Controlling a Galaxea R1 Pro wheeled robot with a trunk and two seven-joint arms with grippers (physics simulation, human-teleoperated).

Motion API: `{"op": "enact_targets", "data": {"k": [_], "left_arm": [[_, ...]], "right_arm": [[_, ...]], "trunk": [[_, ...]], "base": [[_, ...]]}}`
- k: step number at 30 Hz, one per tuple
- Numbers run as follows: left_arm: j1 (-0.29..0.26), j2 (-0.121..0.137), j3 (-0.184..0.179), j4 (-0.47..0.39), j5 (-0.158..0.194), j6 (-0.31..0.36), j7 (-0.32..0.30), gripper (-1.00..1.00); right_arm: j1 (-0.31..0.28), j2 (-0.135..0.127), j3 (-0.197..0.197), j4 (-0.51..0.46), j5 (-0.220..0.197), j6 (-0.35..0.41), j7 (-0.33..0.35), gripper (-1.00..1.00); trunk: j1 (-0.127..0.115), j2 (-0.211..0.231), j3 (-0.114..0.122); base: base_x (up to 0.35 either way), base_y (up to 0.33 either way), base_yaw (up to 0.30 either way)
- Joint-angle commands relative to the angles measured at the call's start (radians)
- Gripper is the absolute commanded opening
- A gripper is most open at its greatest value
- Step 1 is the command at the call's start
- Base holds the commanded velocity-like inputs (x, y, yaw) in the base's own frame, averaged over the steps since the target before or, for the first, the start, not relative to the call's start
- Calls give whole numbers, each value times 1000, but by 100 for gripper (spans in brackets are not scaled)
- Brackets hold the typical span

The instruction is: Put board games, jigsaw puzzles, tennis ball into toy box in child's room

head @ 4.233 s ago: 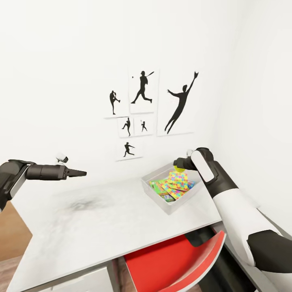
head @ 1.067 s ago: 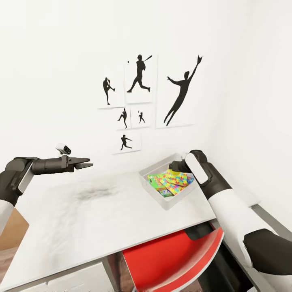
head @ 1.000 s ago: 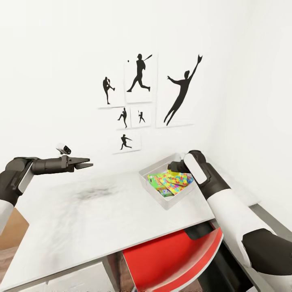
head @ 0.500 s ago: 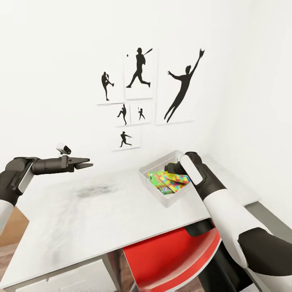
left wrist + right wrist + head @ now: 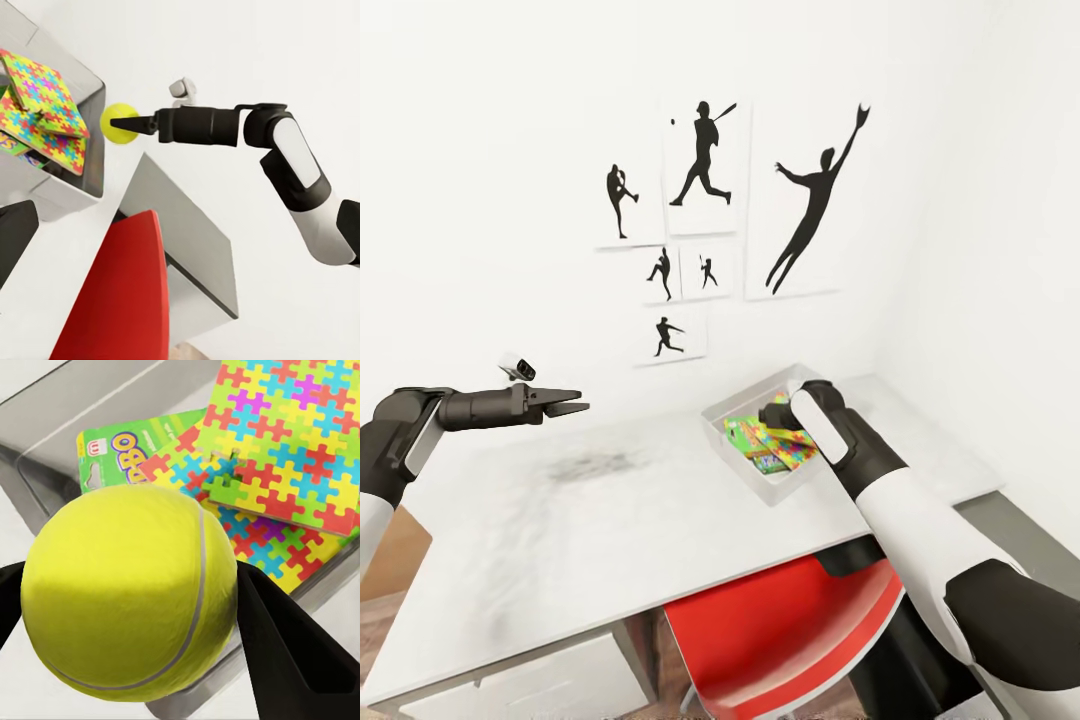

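My right gripper (image 5: 771, 412) is shut on the yellow-green tennis ball (image 5: 127, 592), which sits between its dark fingers (image 5: 289, 656). From the left wrist view, the tennis ball (image 5: 114, 122) hangs just above the rim of the light grey toy box (image 5: 86, 161). The toy box (image 5: 738, 462) stands a little right of centre on the white table (image 5: 610, 520). Inside it two jigsaw puzzles (image 5: 289, 442) overlap on a green board game (image 5: 124, 450). My left gripper (image 5: 567, 407) hovers open and empty above the table's left side.
A red chair (image 5: 780, 630) is tucked under the table's front edge, beside the lower grey side desk (image 5: 187, 247). Black silhouette pictures (image 5: 705, 170) hang on the white wall behind. White drawers (image 5: 560, 680) sit below the tabletop on the left.
The head view has tilted and shifted. My right gripper with the ball has edged a little left over the toy box. The left gripper has stayed where it was.
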Motion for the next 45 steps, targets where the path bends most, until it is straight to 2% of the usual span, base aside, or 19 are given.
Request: {"op": "enact_targets", "data": {"k": [1, 16, 31, 45], "left_arm": [[-1, 1, -4, 0, 2, 10, -3, 100], [0, 1, -4, 0, 2, 10, -2, 100], [0, 1, -5, 0, 1, 9, -2, 100], [-1, 1, -5, 0, 0, 9, -2, 100]], "right_arm": [[-1, -1, 3, 4, -13, -1, -12, -100], [-2, -6, 0, 19, -15, 3, 32, -100], [-3, -15, -1, 31, -13, -1, 34, -100], [-2, -13, 1, 31, -11, -2, 34, -100]], "trunk": [[1, -2, -4], [1, -2, -29], [1, -2, -53], [1, -2, -76]], "base": [[0, 0, 0], [0, 0, 0], [0, 0, 0], [0, 0, 0]]}}
